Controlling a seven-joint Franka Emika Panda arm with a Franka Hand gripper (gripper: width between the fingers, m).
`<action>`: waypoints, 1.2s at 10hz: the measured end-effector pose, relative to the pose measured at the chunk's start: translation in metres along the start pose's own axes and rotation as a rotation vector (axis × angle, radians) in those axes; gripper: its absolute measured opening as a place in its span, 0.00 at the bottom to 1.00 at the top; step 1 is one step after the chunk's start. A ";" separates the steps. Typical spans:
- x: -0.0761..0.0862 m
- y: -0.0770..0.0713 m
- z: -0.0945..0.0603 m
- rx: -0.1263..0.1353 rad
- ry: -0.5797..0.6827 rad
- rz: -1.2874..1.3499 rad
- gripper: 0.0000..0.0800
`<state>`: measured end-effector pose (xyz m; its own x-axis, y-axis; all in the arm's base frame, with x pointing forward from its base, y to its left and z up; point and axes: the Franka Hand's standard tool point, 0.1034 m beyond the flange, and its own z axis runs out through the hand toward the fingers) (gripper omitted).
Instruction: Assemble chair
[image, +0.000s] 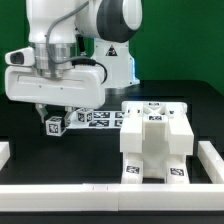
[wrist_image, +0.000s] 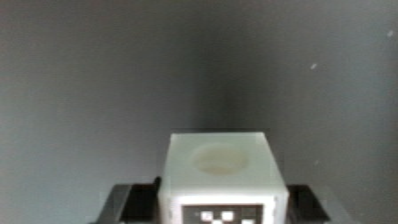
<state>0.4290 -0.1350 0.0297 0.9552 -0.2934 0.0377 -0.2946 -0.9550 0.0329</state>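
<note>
- Far left of the exterior view: a low white rail (image: 5, 152) runs along the edge of the black table top (image: 60, 160). Another stretch of the same border runs across the near edge.
- Next over is the big glossy white robot arm (image: 60, 45), coming down from the top. Its two-finger gripper (image: 50, 117) hangs on the exterior view's left, just over the table.
- The pincer is clamped on a small chunky white plastic block (image: 52, 125) with a square black-and-white marker tag facing the camera. This is one loose bit of the chair. From this angle I can't tell if the block's underside touches the table.
- The wrist view shows it better. The white plastic block (wrist_image: 222, 165) sits snug between the dark fingers (wrist_image: 128, 202), one on each side. It has a shallow round dimple on its upper face and a tag at the end nearest the camera, and beyond it there's just plain dark table.
- Just right of the block and a bit farther back is the marker board (image: 97, 118). It's a thin flat white strip lying on the table with a row of tags.
- On the right is the rest of the chair, a chunky white plastic chair assembly (image: 155, 145). It's made of blocky panels standing on the table, with tags on top and two on the near face. It stands well apart from the gripper.
- On the far right, another white rail (image: 211, 158) sits just beside the assembly.
</note>
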 end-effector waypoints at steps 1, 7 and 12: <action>0.000 0.000 0.000 0.000 -0.001 0.000 0.36; -0.025 0.014 0.014 -0.025 -0.016 -0.169 0.36; -0.026 0.010 0.013 0.006 -0.056 -0.137 0.76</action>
<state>0.4012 -0.1378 0.0159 0.9865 -0.1620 -0.0228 -0.1614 -0.9865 0.0275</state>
